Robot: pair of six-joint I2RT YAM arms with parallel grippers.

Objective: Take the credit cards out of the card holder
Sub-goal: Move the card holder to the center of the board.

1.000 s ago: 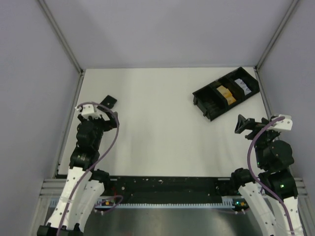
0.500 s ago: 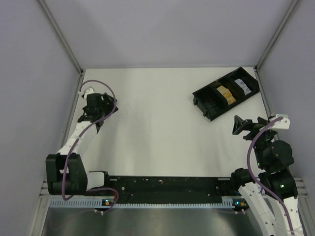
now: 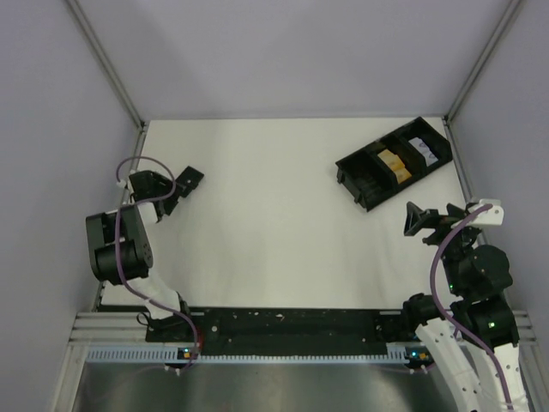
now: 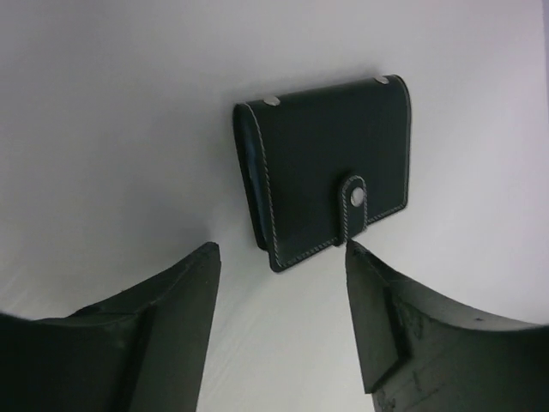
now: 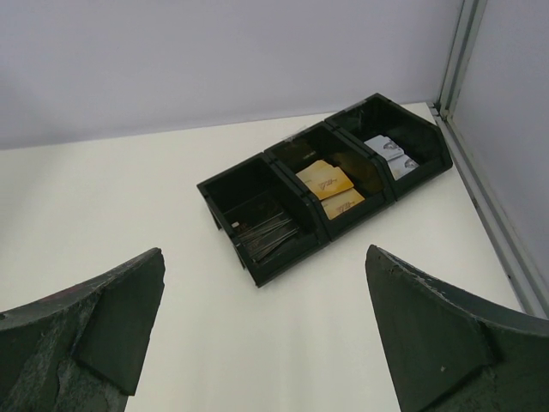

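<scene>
The card holder (image 4: 330,163) is a small black wallet with pale stitching. It lies flat on the white table, folded shut, with its snap tab (image 4: 354,202) fastened. In the top view the card holder (image 3: 189,178) sits at the far left. The credit cards are hidden. My left gripper (image 4: 282,251) is low, right in front of the holder, open, with the holder's near corner level with its fingertips and nothing gripped. From above, the left gripper (image 3: 171,192) points at the holder. My right gripper (image 3: 419,220) hangs open and empty at the right.
A long black three-compartment tray (image 3: 393,160) stands at the back right. In the right wrist view the tray (image 5: 257,257) holds orange-yellow flat pieces (image 5: 330,184) in its middle bin, dark thin pieces on one side and pale ones on the other. Enclosure walls and metal posts border the table.
The left arm has reached out over the holder, then folded back low, bringing the gripper down in front of it. Its jaws have narrowed somewhat. The right arm has barely moved.
</scene>
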